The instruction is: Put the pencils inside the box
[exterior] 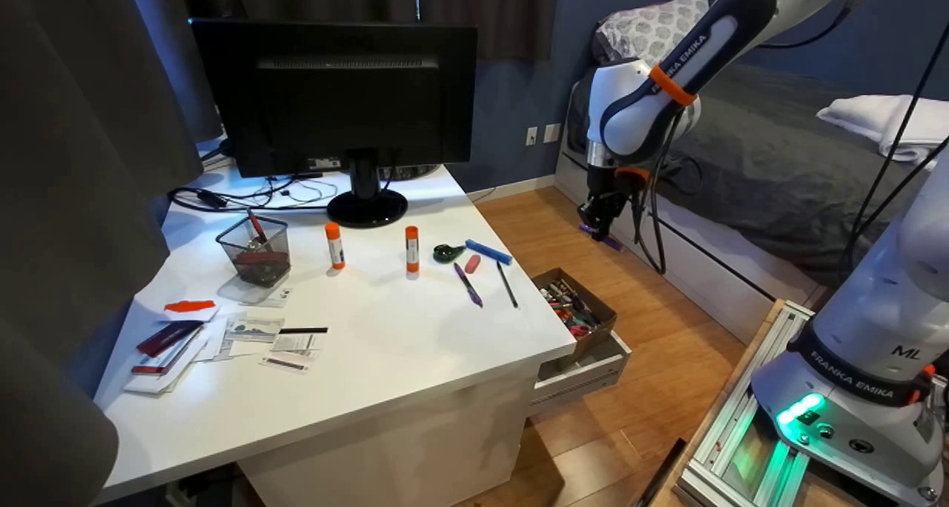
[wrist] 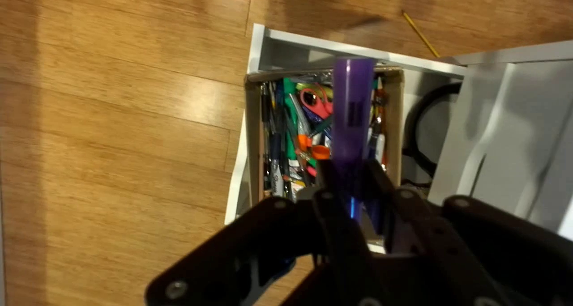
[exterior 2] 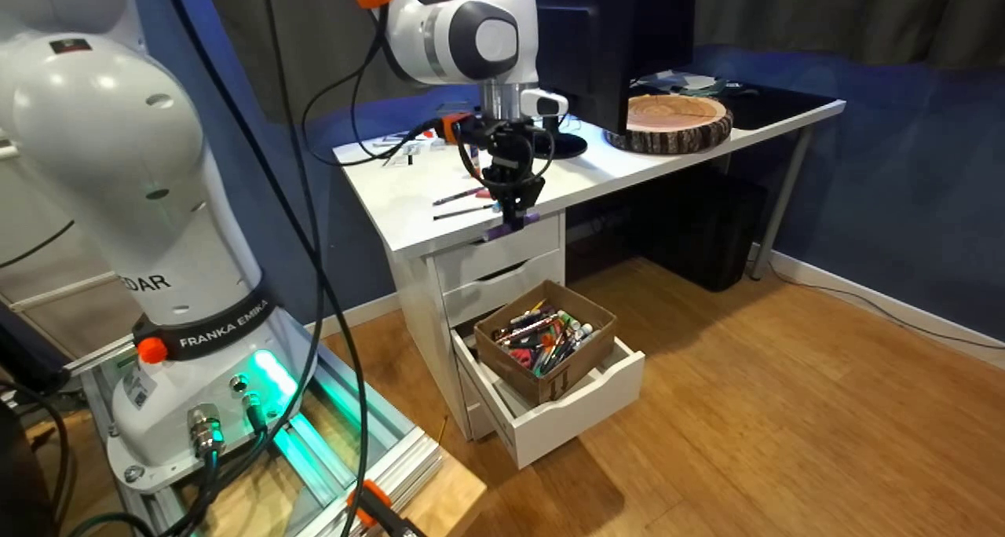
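Note:
My gripper [wrist: 351,176] is shut on a purple marker [wrist: 353,109], held level well above the box; it also shows in both exterior views, gripper [exterior: 599,229] [exterior 2: 514,219] and marker [exterior: 613,243] [exterior 2: 498,231]. The brown cardboard box [exterior 2: 579,368] stands in the open drawer, full of pens, markers and scissors; in the wrist view the box [wrist: 395,131] lies below the marker. On the desk lie a thin dark pencil [exterior: 507,285], a purple pen [exterior: 468,285] and a blue stick [exterior: 488,252]. A red stick [exterior: 256,227] stands in the mesh cup.
The white drawer [exterior 2: 585,418] juts from the desk [exterior: 415,336]. Two glue sticks [exterior: 335,246] [exterior: 412,250], a pink eraser [exterior: 472,264], a green tape dispenser [exterior: 448,253], a mesh cup [exterior: 264,270] and a monitor [exterior: 334,99] stand on it. A yellow pencil [wrist: 421,34] lies on the floor.

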You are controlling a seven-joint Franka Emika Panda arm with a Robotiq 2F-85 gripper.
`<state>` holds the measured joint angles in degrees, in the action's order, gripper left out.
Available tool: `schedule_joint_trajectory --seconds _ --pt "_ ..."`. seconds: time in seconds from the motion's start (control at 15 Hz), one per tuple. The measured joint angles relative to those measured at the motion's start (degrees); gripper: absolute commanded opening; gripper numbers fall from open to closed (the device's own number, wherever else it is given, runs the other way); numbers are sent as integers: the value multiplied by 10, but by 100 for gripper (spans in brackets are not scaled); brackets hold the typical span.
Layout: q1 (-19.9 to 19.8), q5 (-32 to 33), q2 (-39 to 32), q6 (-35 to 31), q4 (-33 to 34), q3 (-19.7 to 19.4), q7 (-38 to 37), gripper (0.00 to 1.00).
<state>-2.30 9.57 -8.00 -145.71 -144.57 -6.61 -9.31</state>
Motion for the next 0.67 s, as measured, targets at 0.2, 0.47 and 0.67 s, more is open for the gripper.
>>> schedule_joint_trajectory --seconds 0.2,0.47,0.67 --pt "-7 30 -44 -48 -9 -21 -3 5" --pt "-7 53 -124 -136 -7 -52 -5 20" --pt "-6 53 -148 -151 0 -56 -5 20"
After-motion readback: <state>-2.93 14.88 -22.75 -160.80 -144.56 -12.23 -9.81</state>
